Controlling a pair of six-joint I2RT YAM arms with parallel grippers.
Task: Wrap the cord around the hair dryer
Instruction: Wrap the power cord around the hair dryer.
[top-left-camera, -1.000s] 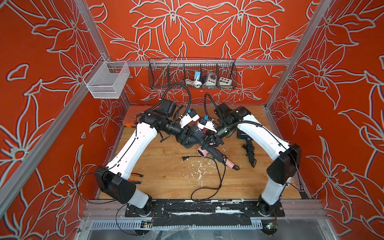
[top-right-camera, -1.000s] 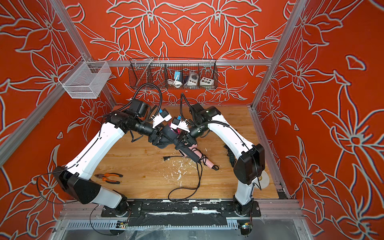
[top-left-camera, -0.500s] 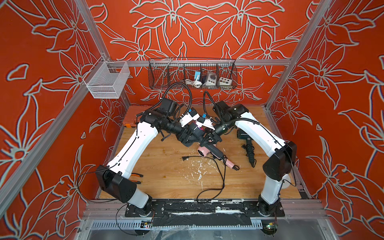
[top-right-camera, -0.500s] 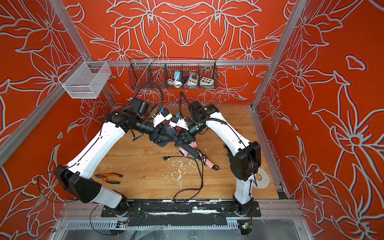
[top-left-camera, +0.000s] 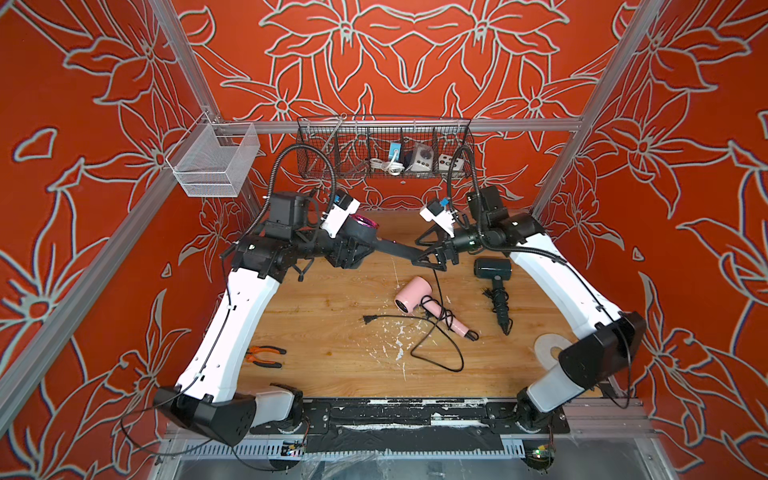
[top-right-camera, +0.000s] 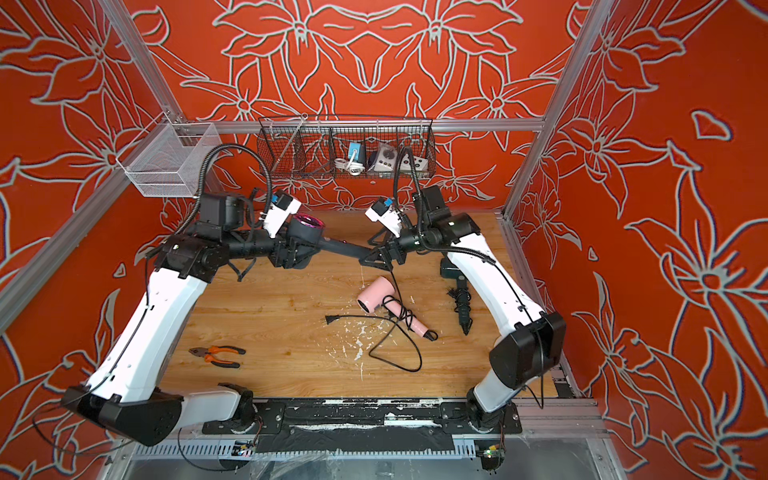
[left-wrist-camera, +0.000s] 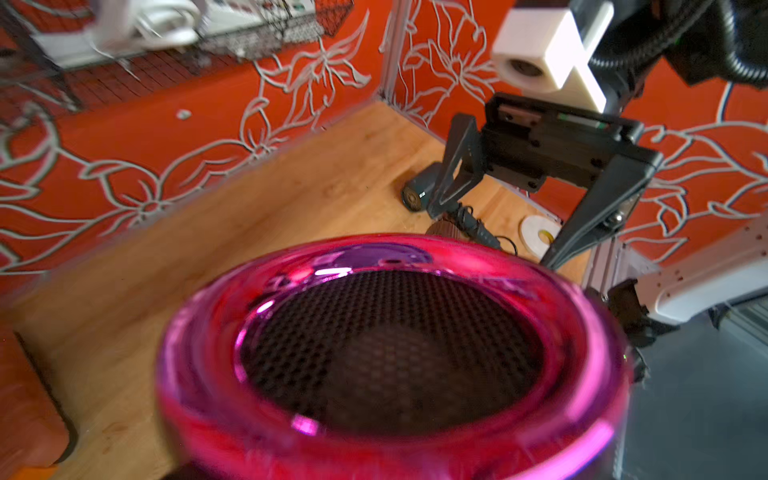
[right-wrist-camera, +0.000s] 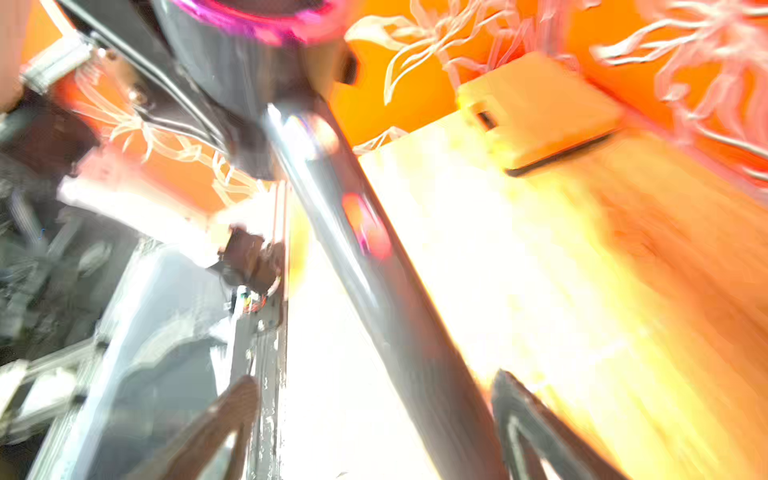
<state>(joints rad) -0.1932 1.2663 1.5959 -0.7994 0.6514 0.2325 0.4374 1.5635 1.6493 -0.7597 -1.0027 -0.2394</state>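
Note:
A dark grey hair dryer (top-left-camera: 365, 230) with a magenta ring (left-wrist-camera: 390, 353) is held off the table, level. My left gripper (top-left-camera: 351, 251) is shut on its head; the ring hides the fingers in the left wrist view. The handle (top-left-camera: 395, 248) points right, and its end lies between the spread fingers of my right gripper (top-left-camera: 415, 252), which is open, as the left wrist view also shows (left-wrist-camera: 488, 237). The right wrist view shows the handle (right-wrist-camera: 399, 332) running between both fingers (right-wrist-camera: 224, 415). The black cord (top-left-camera: 436, 286) hangs from the handle's end, loops on the table (top-left-camera: 451, 368) and ends in a plug (top-left-camera: 368, 319).
A pink hair dryer (top-left-camera: 411, 297) lies under the hanging cord. A teal dryer (top-left-camera: 492, 270) with its cord wound on the handle lies right of it. Pliers (top-left-camera: 264, 356) lie front left, a tape roll (top-left-camera: 550, 351) front right. Wire baskets (top-left-camera: 384, 153) hang on the back rail.
The right gripper has opened. Both arms have drawn apart from above the pink dryer, and the left one has carried the dark dryer back and to the left.

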